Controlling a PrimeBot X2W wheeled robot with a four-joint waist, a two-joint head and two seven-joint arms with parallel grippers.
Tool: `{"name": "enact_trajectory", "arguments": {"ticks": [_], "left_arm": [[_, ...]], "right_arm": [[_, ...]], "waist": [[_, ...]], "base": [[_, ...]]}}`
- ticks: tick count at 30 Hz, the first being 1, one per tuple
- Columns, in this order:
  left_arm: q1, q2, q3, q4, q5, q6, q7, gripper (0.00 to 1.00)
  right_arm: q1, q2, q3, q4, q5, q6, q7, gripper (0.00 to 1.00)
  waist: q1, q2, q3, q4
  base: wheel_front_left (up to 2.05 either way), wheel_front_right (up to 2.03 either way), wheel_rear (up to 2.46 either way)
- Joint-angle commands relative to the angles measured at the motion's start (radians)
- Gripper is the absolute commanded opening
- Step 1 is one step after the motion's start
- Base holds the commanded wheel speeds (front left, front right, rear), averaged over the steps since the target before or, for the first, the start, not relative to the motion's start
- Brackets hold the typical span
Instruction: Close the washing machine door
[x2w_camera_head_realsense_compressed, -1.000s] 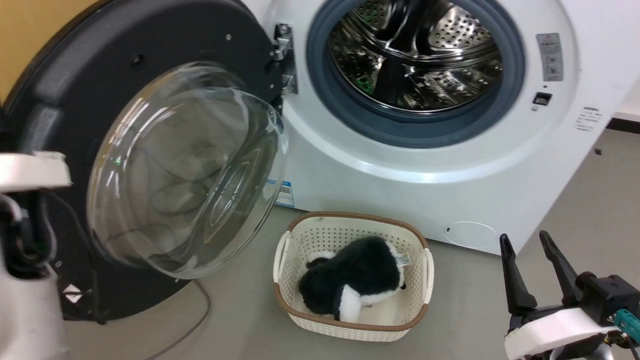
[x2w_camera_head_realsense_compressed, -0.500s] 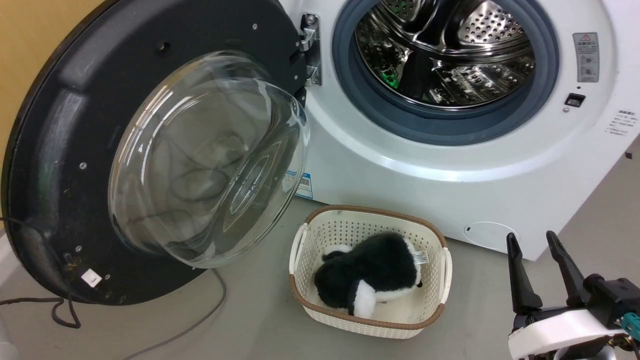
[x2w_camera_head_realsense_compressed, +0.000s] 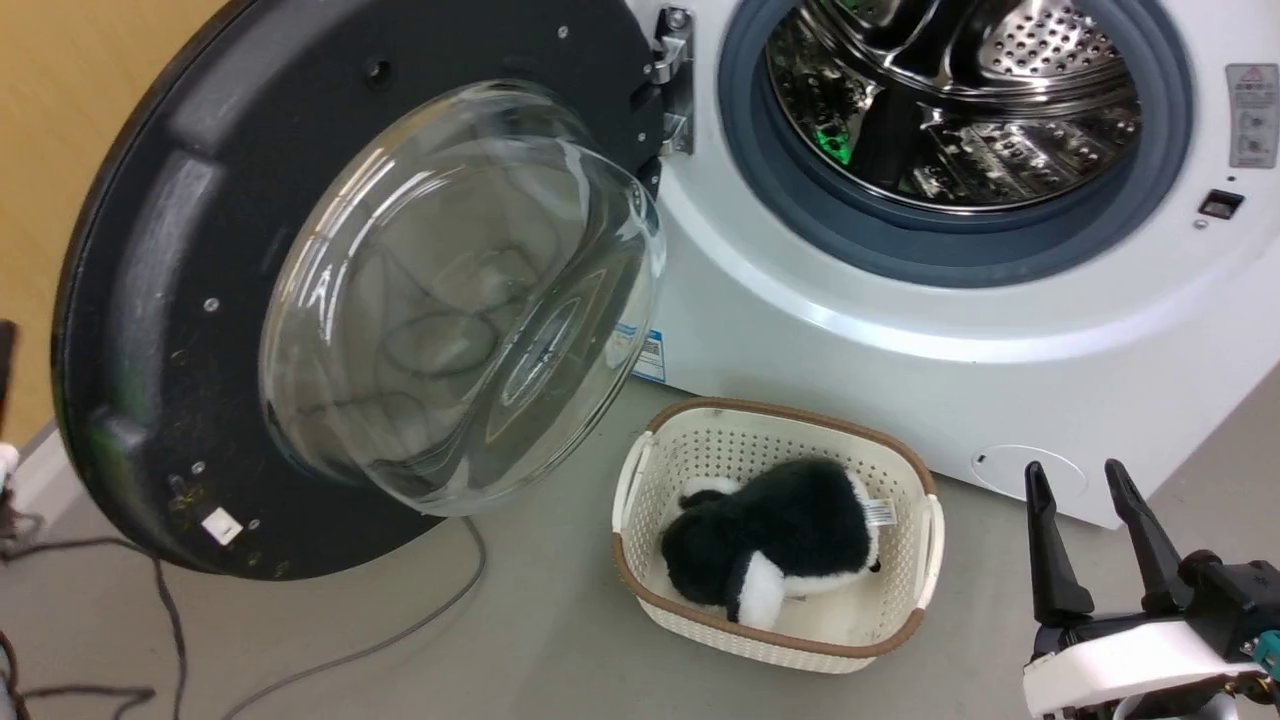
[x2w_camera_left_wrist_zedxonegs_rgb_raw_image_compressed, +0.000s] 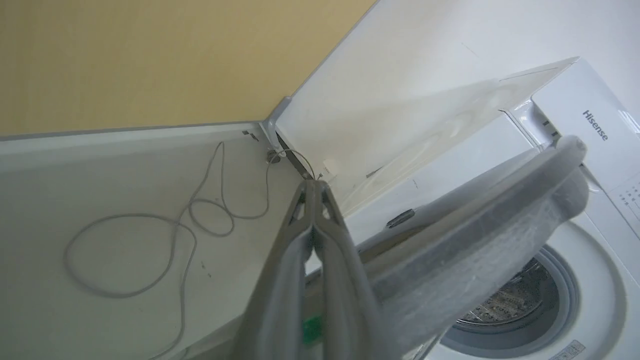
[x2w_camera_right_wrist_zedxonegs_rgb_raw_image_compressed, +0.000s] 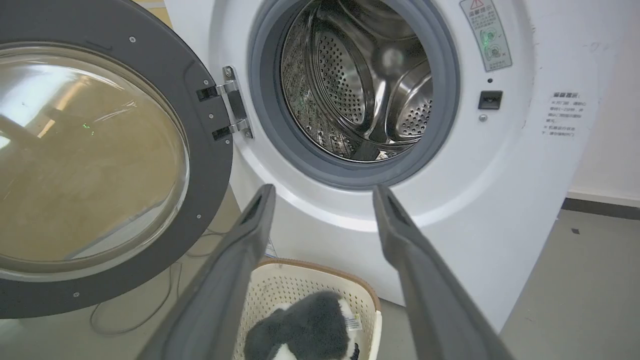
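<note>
The washing machine door is standing wide open, and its glass bowl is sticking out toward the robot. It is hanging by its hinge on the left side of the washing machine.

The left end effector is moving down behind the door, on its outer side. Its two fingers are pressing together with nothing between them. In the left wrist view the door's rim is running just beside those fingers, on their right, and the door is showing edge-on there. It looks like the fingers are very near the door, but I cannot tell if they are touching it.

The right end effector is hanging with its fingers apart and holding nothing. The door is sitting well off to its left, and the drum is lying straight ahead of it. A basket with a soft toy is sitting on the floor just left of it.

The left arm is nearer, so I think it is doing the push. The door is needing a shove sideways toward the drum.
</note>
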Motion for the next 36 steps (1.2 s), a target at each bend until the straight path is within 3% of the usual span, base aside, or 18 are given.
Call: {"name": "enact_trajectory", "arguments": {"ticks": [1, 11, 21, 31, 36], "left_arm": [[0.03, 0.0, -0.005, -0.02, -0.043, -0.007, 0.024, 0.0], [0.148, 0.011, -0.083, -0.108, -0.214, -0.018, 0.124, 0.0], [0.264, 0.025, -0.228, -0.272, -0.359, -0.029, 0.2, 0.0], [0.389, 0.017, -0.463, -0.503, -0.481, -0.04, 0.222, 0.0], [0.401, -0.001, -0.636, -0.554, -0.447, -0.04, 0.198, 0.0]], "right_arm": [[-0.014, 0.003, -0.001, 0.005, 0.013, 0.001, -0.011, 1.0], [-0.01, 0.003, -0.005, 0.012, 0.034, 0.001, -0.032, 1.0], [-0.012, 0.003, -0.013, 0.018, 0.062, 0.001, -0.053, 1.0], [-0.005, 0.004, -0.031, 0.025, 0.088, 0.001, -0.073, 1.0], [-0.017, 0.004, -0.022, 0.02, 0.079, 0.001, -0.073, 1.0]], "waist": [[-0.0001, 0.0, 0.0, 0.008], [-0.0001, 0.0, 0.001, 0.048], [-0.0001, 0.0, 0.004, 0.084], [-0.0001, 0.0, -0.009, 0.116], [-0.0001, 0.0, -0.017, 0.083]], "base": [[0.0, 0.0, 0.0], [0.0, 0.0, 0.0], [0.0, 0.0, 0.0], [0.0, 0.0, 0.0], [0.0, 0.0, 0.0]]}}
